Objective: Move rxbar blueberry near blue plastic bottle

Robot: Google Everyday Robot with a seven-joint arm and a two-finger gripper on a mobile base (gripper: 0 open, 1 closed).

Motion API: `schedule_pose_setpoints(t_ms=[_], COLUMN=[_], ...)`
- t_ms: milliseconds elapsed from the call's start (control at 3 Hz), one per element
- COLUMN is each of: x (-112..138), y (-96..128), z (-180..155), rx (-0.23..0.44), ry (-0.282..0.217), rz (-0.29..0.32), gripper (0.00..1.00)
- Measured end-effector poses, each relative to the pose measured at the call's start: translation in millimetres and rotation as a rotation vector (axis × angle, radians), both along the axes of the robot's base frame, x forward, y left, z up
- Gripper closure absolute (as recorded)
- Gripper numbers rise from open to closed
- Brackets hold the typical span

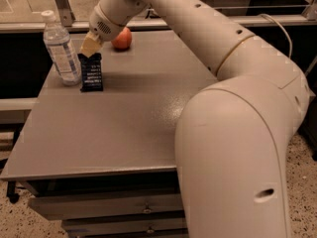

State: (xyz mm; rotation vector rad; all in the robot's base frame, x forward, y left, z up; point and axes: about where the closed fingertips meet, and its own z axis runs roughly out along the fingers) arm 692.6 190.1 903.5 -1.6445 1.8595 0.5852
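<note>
Your pincer (91, 48) is at the far left part of the worktop (129, 133), at the end of the pale arm (198, 29) that comes across from the large rounded body on the right. Its tan fingertips (89, 44) are opening at the top edge of the rxbar blueberry (92, 74), so you are letting go of the bar from above.

The bar stands upright. Its dark navy face with pale text lines is turned toward the near side, and its lower edge is down at the surface of the worktop. You cannot tell whether it rests its weight there or only hangs from the pincer.

The blue plastic bottle (61, 51) stands upright just to the left of the bar, with its white cap on and a pale label round its middle. The bottle is the taller of the 2, and its cap is higher than the fingertips. The bar and the bottle are so close at the base that you cannot tell whether they touch.

A red-orange apple (122, 38) lies farther back and to the right of the pincer, near the far edge of the worktop and apart from both the bar and the bottle.

The near and right parts of the grey worktop show a soft glare near the middle. Below its near edge you can see drawer fronts (114, 206) with small knobs. A speckled floor (20, 222) shows at the lower left.
</note>
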Motion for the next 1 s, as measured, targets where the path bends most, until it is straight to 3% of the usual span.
schedule_pose_setpoints(t_ms=[667, 1000], x=[12.6, 13.3], y=[-22.6, -42.6], z=[7.8, 15.2], rx=[-0.029, -0.034], ry=[-0.035, -0.046], rz=[-0.028, -0.048], gripper=[0.13, 0.00])
